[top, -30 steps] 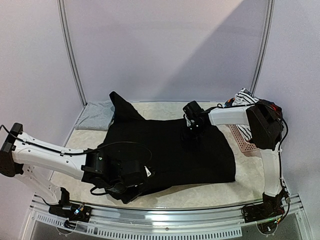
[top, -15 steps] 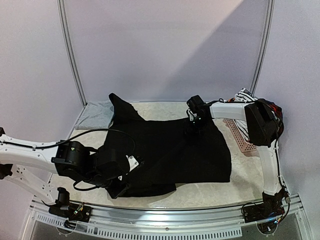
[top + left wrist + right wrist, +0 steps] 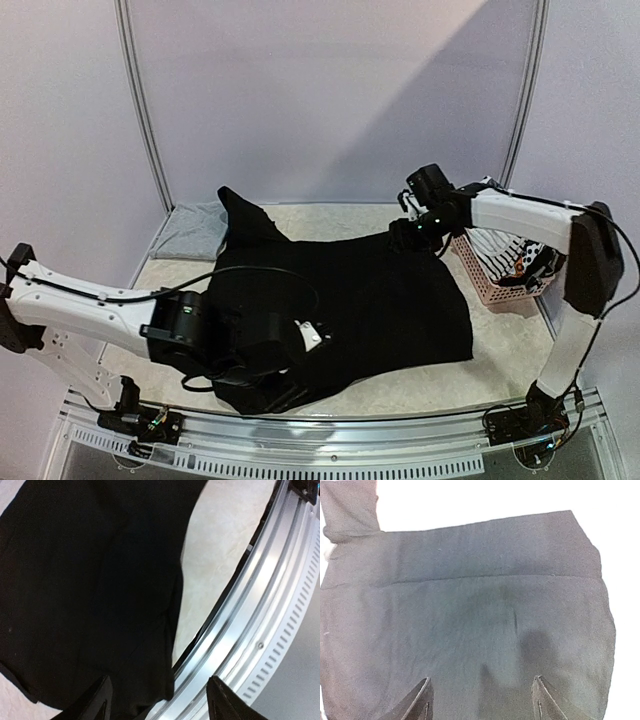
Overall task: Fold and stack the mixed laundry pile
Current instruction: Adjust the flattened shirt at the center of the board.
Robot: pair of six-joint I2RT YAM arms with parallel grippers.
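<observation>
The large black shirt lies spread flat over the middle of the table (image 3: 500, 350), and its near-left corner reaches the front edge, beside the metal rail (image 3: 260, 630). I judge that a careless pull there can drag the cloth over the edge or bunch it. The left gripper (image 3: 160, 700) stands open just above this corner and holds nothing. The right gripper (image 3: 482, 700), also open and empty, hovers over the far-right hem, near the pink basket (image 3: 495, 285).

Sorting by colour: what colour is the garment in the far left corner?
The garment is light grey, best seen in the top view.
</observation>
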